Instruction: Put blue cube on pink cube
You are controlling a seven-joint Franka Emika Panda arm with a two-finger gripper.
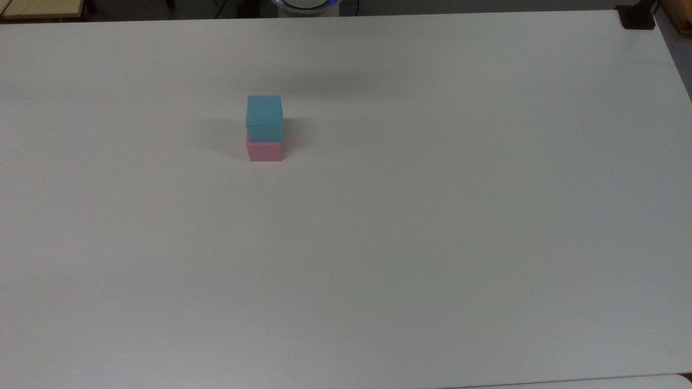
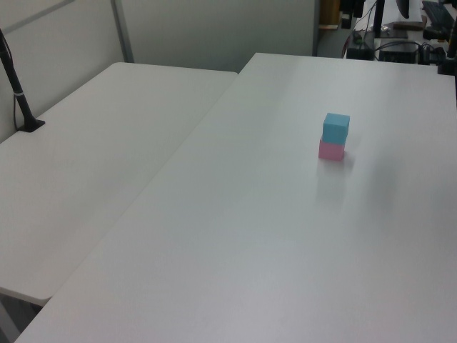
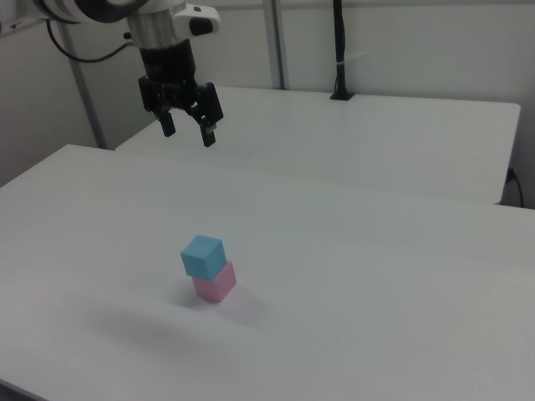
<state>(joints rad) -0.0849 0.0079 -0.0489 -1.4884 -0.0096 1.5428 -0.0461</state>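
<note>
The blue cube (image 1: 264,116) rests squarely on top of the pink cube (image 1: 264,151), left of the middle of the white table (image 1: 432,216) in the top view. In the left view the blue cube (image 2: 336,127) stands on the pink cube (image 2: 331,150) toward the left view's right. In the right view the blue cube (image 3: 203,255) stands on the pink cube (image 3: 216,282). My gripper (image 3: 188,129) hangs open and empty high above the table, up and to the right view's left of the stack, well apart from it.
A second white table (image 2: 86,164) adjoins on the left view's left, with a black post (image 2: 18,93) clamped at its edge. A black clamp base (image 1: 637,16) sits at the top view's top right corner. The robot base (image 1: 305,4) shows at the far edge.
</note>
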